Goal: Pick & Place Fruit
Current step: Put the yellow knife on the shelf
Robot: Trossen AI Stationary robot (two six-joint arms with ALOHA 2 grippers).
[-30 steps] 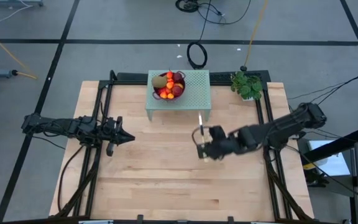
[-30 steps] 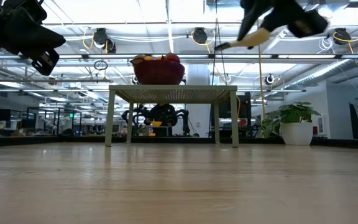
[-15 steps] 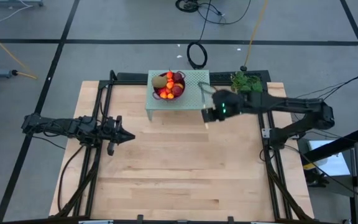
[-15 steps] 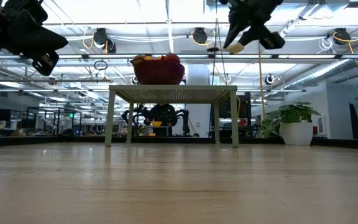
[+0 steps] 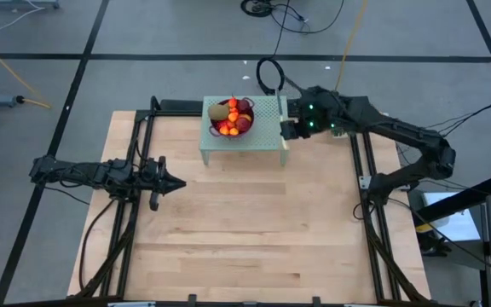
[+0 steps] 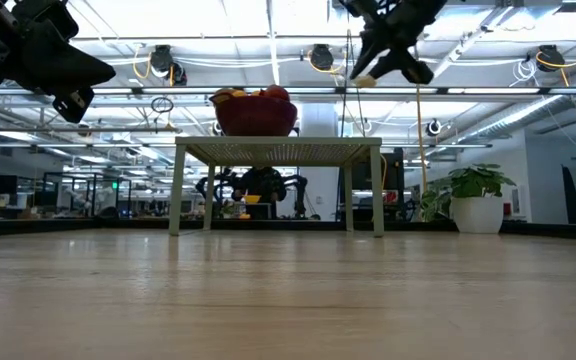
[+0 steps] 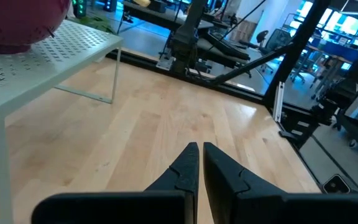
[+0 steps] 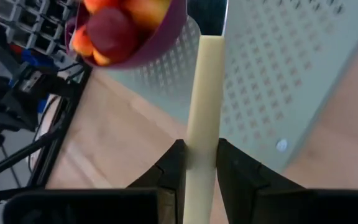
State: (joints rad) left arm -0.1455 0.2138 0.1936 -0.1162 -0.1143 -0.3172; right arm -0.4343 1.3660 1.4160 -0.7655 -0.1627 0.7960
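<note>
The left claw hovers over the near-left part of the wooden bench, its dark fingers pressed together with nothing between them. In the left wrist view the bare planks run ahead of it toward the pale green perforated stand.

Farther back, the right claw hangs above the stand's right edge, its arm reaching in from the right side. Its fingers are clamped on a pale yellow handle, which stands up between them; in the low view the handle shows tilted below the claw, above the stand's top. The dark metal blade can be made out at the handle's far end.

The fruit sits piled in the purple bowl on the left half of the stand: a brown-green kiwi-like piece, dark red round ones and small orange balls. In the right wrist view the bowl with fruit lies just beyond the handle, apart from it.

A potted plant stands at the bench's far right corner.
</note>
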